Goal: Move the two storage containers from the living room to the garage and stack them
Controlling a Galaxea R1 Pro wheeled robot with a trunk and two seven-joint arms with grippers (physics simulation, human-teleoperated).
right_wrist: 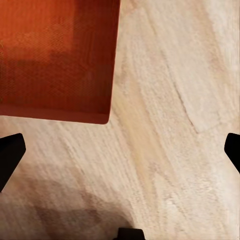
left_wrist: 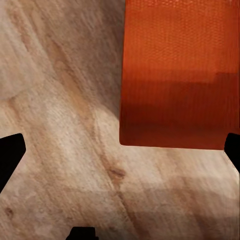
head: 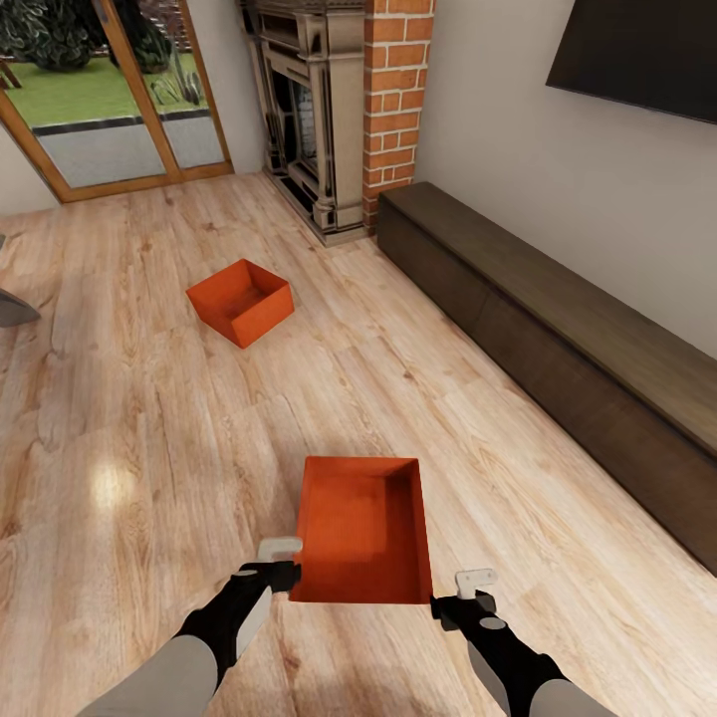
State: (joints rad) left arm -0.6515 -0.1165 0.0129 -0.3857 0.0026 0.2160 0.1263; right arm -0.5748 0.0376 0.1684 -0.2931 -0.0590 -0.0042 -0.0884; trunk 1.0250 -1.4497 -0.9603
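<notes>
The near storage container (head: 363, 533) is sitting on the light wood plank floor (head: 119, 418) of the living room, directly ahead of the robot, its open top facing up and its inside showing nothing but bare orange-red walls and bottom. The far storage container (head: 242, 301) is lying well apart from it, farther along the planks toward the fireplace (head: 309, 110), turned at an angle and likewise showing only its own inside. The left gripper (head: 274, 558) is hanging just beside the near bin's left near corner, and the right gripper (head: 468, 586) is hanging just beside its right near corner, both arms reaching forward and low from the bottom of the head view. In the left wrist view the bin's corner (left_wrist: 172, 75) is showing between dark fingertips (left_wrist: 10, 152) that are standing wide apart, so that claw is spread; in the right wrist view the bin (right_wrist: 55, 55) is again showing beyond widely parted fingertips (right_wrist: 10, 152), spread too, gripping nothing. A long dark wooden cabinet (head: 558, 349) is running along the right wall, a brick column (head: 396, 95) is rising beside the fireplace, and wood-framed glass doors (head: 110, 90) are showing a lawn outside.
</notes>
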